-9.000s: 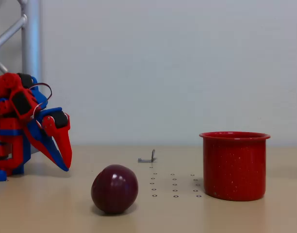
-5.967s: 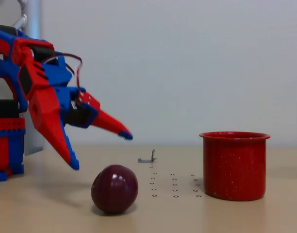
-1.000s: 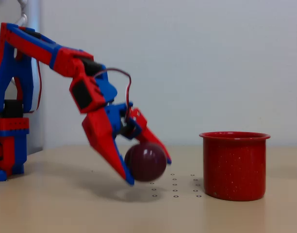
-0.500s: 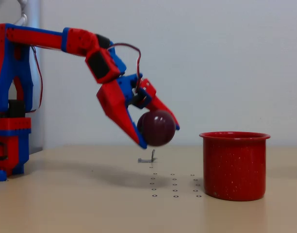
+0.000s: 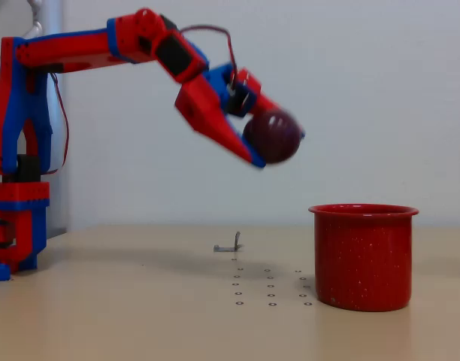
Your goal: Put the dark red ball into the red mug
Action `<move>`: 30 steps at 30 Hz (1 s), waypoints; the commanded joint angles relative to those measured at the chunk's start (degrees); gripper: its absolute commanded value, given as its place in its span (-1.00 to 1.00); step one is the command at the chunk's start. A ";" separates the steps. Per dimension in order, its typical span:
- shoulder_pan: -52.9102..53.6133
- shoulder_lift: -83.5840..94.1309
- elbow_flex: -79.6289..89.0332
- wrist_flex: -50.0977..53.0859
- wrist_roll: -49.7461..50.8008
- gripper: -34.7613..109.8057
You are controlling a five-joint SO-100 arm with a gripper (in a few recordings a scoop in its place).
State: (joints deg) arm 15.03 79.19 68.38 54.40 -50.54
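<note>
Above the tan table [image 5: 125, 323], the red-and-blue gripper [image 5: 279, 147], clamped on the glossy maroon ball [image 5: 273, 136], has risen toward the speckled red enamel mug [image 5: 363, 257], nearing the drop.

In the fixed view the arm's base stands at the left edge of the table [image 5: 102, 323], and the arm reaches out to the right, high above the surface. At its end the gripper [image 5: 279, 147] holds the ball [image 5: 273, 136] between its fingers, well above the table. The mug [image 5: 363, 257] stands upright on the table to the right, below the ball and a little further right. Between the base and the mug, further back, a small bracket [image 5: 229, 244] lies on the table, with a grid of small holes [image 5: 269, 286] in front of it, just left of the mug.
</note>
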 commanded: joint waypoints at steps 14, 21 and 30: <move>-0.70 -5.10 -12.92 -1.58 -0.09 -0.28; 0.26 -9.23 -16.00 -3.25 -1.32 -0.28; 0.88 -16.96 -24.52 -3.78 -2.37 -0.29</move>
State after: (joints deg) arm 15.03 59.33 50.80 52.73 -51.86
